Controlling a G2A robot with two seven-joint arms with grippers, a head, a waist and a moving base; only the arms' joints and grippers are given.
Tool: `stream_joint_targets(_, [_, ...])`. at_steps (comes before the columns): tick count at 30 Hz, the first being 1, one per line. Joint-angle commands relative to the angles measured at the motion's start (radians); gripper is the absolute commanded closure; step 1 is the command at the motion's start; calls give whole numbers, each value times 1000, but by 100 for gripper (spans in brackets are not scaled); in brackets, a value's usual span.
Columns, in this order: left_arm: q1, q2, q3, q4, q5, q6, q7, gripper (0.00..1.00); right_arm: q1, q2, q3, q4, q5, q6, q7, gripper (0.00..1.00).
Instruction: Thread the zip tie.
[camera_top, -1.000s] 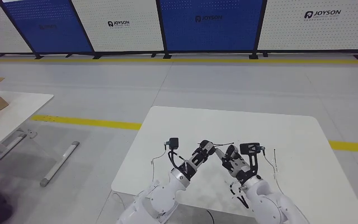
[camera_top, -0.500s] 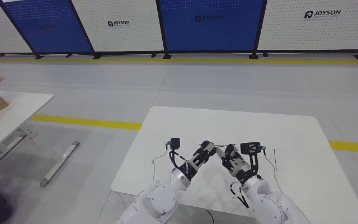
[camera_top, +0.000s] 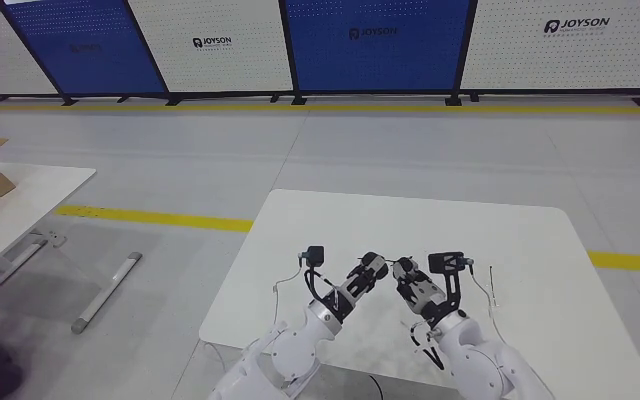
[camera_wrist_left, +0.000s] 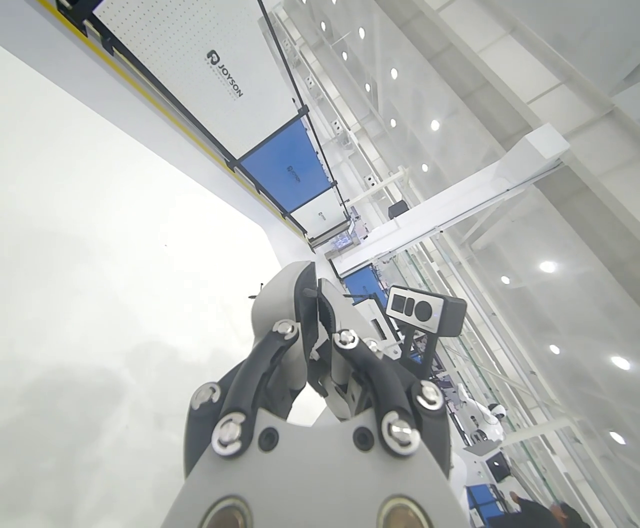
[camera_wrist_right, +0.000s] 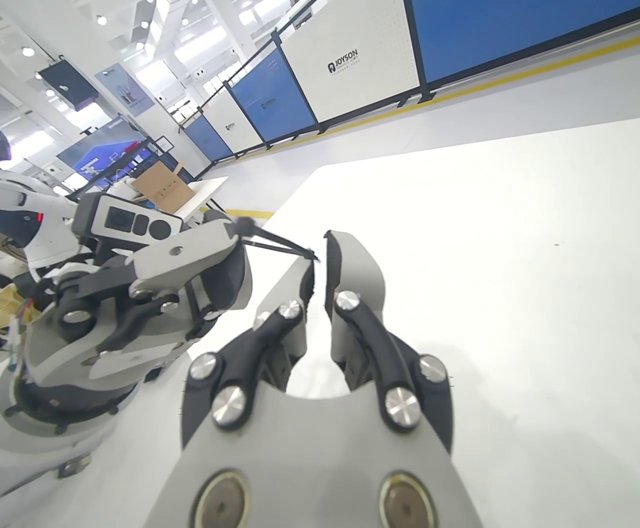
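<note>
The left jaws are pressed together on the zip tie (camera_wrist_right: 295, 248), pinching its thicker head end at their very tips (in the left wrist view a dark sliver peeps out between the two pads). From there the tie runs as two thin black strands across the short gap towards the right jaws. The strands draw together as they go and end right at the tips of the right jaws. Whether the right jaws actually grip that end, I cannot tell. Both sets of jaws are held above the white table (camera_top: 420, 215), tip to tip and near each other. On the table beyond the right jaws, on the side away from the left ones, lies a second thin dark strip (camera_top: 492, 283).
</note>
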Motion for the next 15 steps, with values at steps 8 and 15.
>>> stream_joint_targets(8, [2,0,-4,-1,-6,-6,4,100,2,-1,-4,1,-21,1,4,100])
stream_joint_targets(15, [11,0,-7,-10,-10,-27,12,100,2,-4,-19,14,-48,18,-6,100])
